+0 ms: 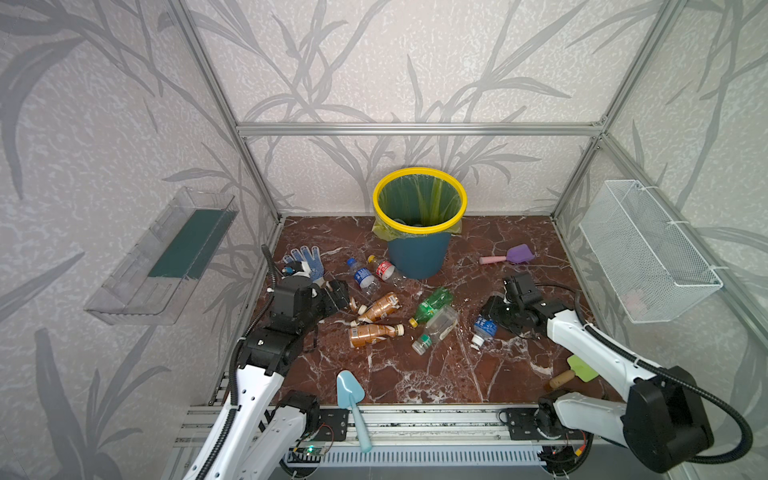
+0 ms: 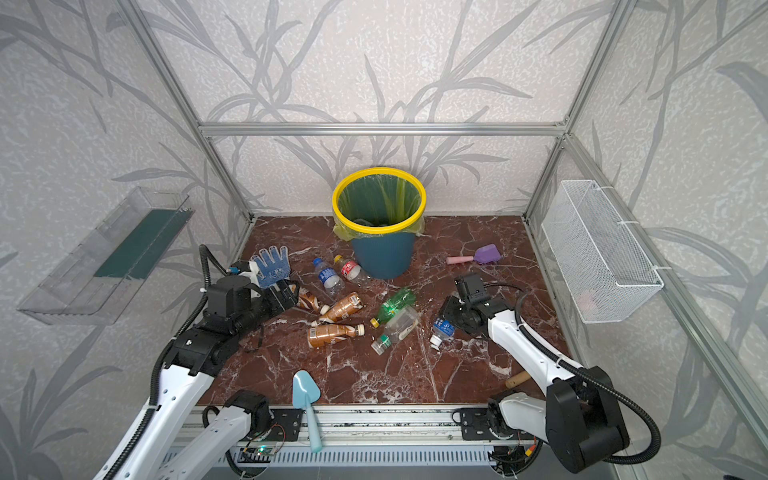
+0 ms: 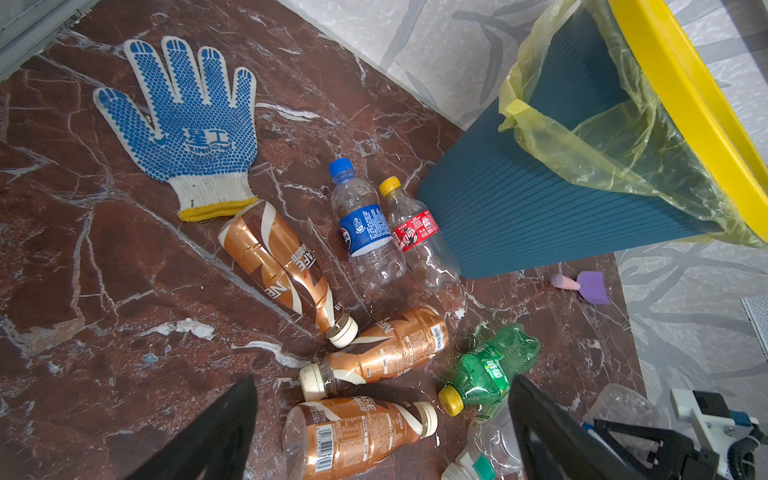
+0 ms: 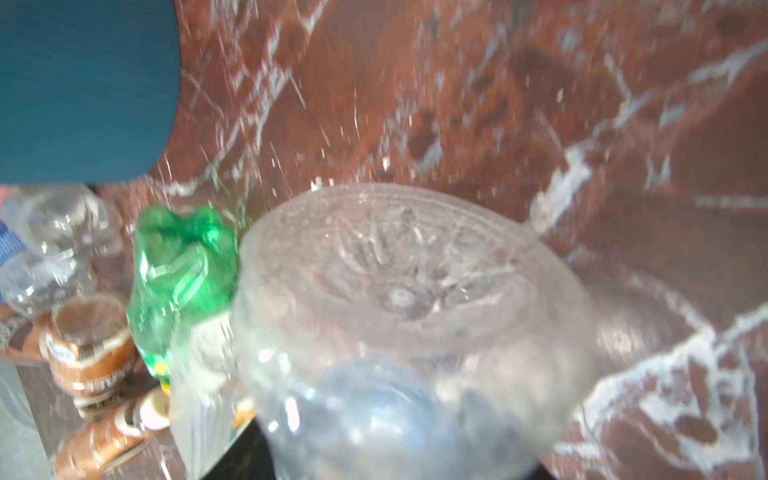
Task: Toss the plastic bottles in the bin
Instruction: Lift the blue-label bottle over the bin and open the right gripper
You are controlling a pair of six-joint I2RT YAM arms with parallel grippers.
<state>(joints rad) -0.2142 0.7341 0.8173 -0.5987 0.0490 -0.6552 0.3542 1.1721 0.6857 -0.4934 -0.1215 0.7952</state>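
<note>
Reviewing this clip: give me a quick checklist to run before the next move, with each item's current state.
1. Right claw gripping the blue-label bottle: cannot tell, wrist view blurred.
2. Left claw open and empty: ok.
3. Bin upright, mouth unobstructed: ok.
4. Purple scoop off the line from right claw to bin: ok.
5. All bottles binned: not ok; the green bottle and others lie outside.

Bin (image 1: 419,249) stands upright at the middle of the bench's back edge: dark teal, yellow rim, liner bag folded over. Just beside its foot, the blue-label bottle (image 1: 363,277) and red-label bottle (image 1: 385,271) lie side by side. Mid-bench, three brown bottles (image 1: 374,334), white-capped, lie clustered. The green bottle (image 1: 432,305) lies against a crushed clear bottle (image 1: 438,326). Rightward, the white-capped bottle (image 1: 484,327) tilts cap-down.
</note>
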